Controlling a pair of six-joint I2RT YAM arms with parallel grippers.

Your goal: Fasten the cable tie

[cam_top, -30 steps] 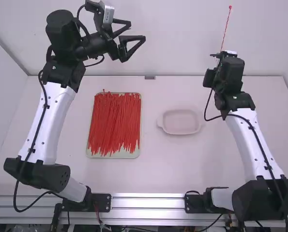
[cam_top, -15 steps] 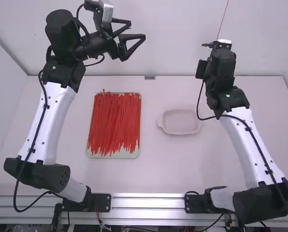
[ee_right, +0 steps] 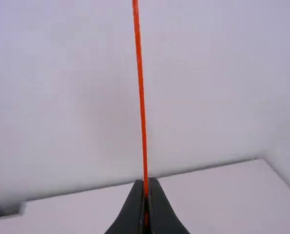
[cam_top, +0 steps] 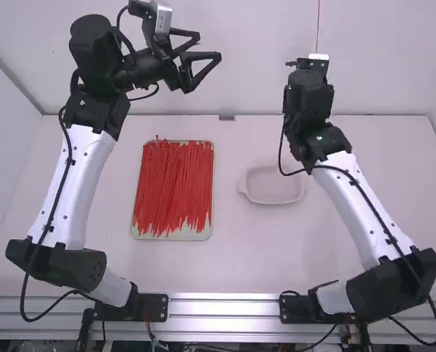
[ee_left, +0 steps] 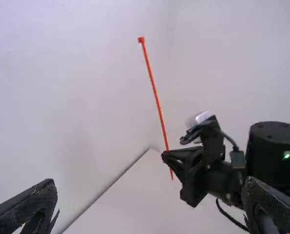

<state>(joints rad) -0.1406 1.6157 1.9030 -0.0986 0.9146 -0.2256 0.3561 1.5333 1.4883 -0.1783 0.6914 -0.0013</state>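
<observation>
My right gripper point(ee_right: 145, 190) is shut on the lower end of a single red cable tie point(ee_right: 140, 97). It holds the tie upright, high above the back of the table point(cam_top: 319, 26). The left wrist view shows that tie point(ee_left: 153, 95) standing straight up from the right gripper point(ee_left: 170, 158), its head at the top. My left gripper point(cam_top: 209, 44) is open and holds nothing. It is raised high at the back left and points toward the right arm, well apart from the tie. Both of its fingers point(ee_left: 32, 207) show in the left wrist view.
A tray point(cam_top: 209, 233) piled with several red cable ties point(cam_top: 174, 188) lies left of the table's middle. A shallow white dish point(cam_top: 272, 185) sits to its right, under the right arm. White walls close in the back and sides.
The right arm has swung left, carrying the upright tie toward the middle and nearer the left gripper. The left arm has stayed still.
</observation>
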